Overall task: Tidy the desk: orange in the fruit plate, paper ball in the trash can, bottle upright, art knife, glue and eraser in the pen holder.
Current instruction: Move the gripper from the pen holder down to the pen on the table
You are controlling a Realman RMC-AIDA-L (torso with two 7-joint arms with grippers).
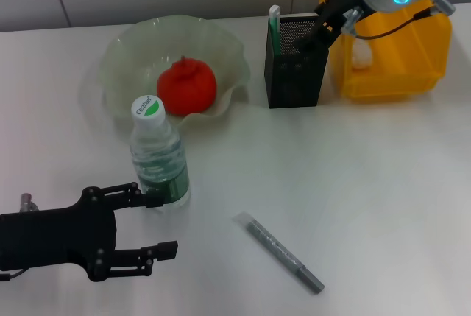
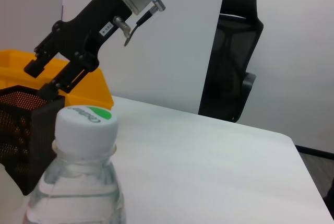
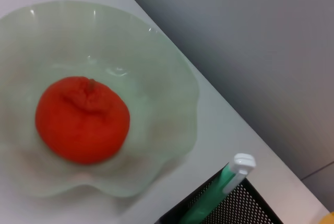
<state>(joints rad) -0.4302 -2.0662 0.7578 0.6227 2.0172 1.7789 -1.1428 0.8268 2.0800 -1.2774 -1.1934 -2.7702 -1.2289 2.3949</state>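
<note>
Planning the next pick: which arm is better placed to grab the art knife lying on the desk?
Probably the left. The left gripper sits open beside the upright bottle, nearer the art knife. The right gripper is at the far pen holder.

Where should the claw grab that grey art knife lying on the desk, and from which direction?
Grip the slim grey art knife around the middle of its shaft, coming straight down from above. It lies flat on the white desk, angled diagonally, so the fingers should close across its narrow width. Nothing crowds it; the clear plastic water bottle stands well apart.
</note>
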